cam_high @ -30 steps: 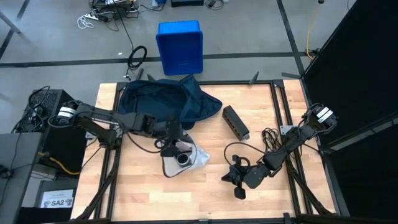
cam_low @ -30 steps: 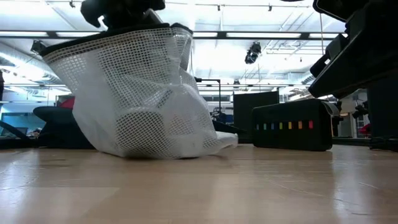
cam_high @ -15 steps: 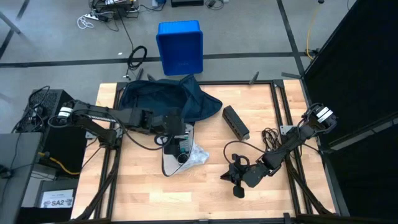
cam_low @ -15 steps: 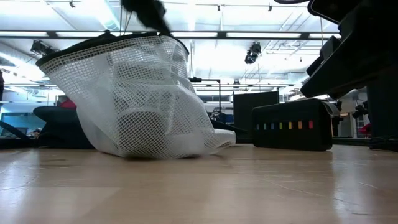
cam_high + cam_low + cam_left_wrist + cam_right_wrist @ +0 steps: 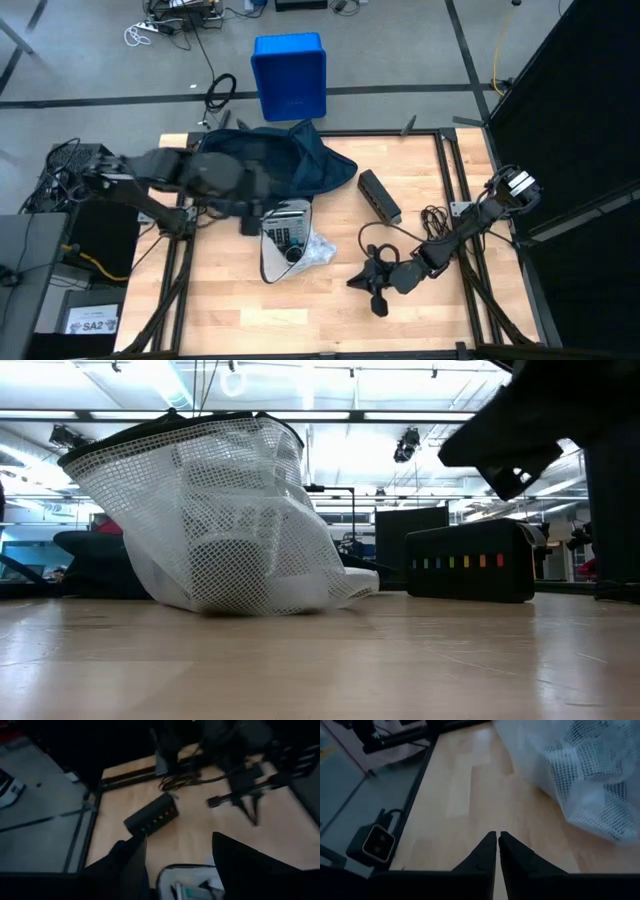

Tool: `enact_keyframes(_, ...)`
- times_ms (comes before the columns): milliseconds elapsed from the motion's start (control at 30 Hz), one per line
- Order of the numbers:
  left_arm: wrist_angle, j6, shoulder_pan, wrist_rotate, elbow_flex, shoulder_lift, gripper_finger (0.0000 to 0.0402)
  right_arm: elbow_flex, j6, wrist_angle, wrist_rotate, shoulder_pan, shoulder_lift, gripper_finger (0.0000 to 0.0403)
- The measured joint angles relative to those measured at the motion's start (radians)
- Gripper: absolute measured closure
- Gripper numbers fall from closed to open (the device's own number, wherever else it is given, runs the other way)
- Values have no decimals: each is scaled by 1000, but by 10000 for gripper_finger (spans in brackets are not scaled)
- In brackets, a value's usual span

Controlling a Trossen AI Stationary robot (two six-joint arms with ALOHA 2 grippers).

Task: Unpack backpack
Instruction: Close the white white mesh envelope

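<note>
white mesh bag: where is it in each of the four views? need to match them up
High view: white mesh bag left of table centre, just in front of the backpack.
Low view: left half, standing on the table.
Left wrist view: only its rim, at the bottom edge.
Right wrist view: upper right corner.
Shared landmark: black box with coloured dots, to the bag's right.

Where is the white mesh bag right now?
In the high view the white mesh bag lies left of the table's centre, just in front of the backpack.

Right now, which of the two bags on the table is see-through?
The white mesh bag, lying at mid-table with its contents visible through the netting. The backpack behind it is opaque dark navy fabric.
</note>
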Motion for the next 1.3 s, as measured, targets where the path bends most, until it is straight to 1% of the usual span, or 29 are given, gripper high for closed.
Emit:
enact_keyframes(100,-1,-62,-34,-1,-86,-77,204,0,-15,30,0,-3,0,399)
enact_keyframes(200,15,-139,-71,-50,-226,-157,204,0,-46,74,-1,-4,0,401)
enact_keyframes(300,61,-194,-96,-72,-376,-234,204,16,-84,120,-7,-18,0,402)
enact_keyframes(400,106,-231,-114,-93,-489,-297,204,81,-139,99,-101,-43,0,398)
enact_keyframes(500,115,-235,-120,-131,-539,-349,204,185,-188,-17,-155,-77,0,398)
enact_keyframes(633,64,-253,-120,-157,-581,-393,204,348,-271,-225,-156,-136,2,399)
enact_keyframes(700,51,-268,-120,-157,-610,-410,204,414,-309,-294,-156,-168,5,397)
enact_keyframes(767,44,-273,-120,-158,-646,-433,204,455,-354,-321,-158,-202,5,392)
enact_keyframes(867,34,-290,-120,-158,-718,-458,204,485,-408,-321,-174,-252,5,381)
enact_keyframes(1000,15,-318,-120,-148,-817,-460,204,488,-408,-333,-192,-305,6,361)
enact_keyframes(1100,60,-314,-120,-145,-878,-463,204,488,-399,-336,-212,-323,6,346)
enact_keyframes(1167,110,-281,-120,-140,-916,-460,204,488,-401,-325,-212,-324,6,336)
enact_keyframes(1300,206,-211,-120,-139,-949,-462,204,488,-407,-316,-212,-337,6,317)
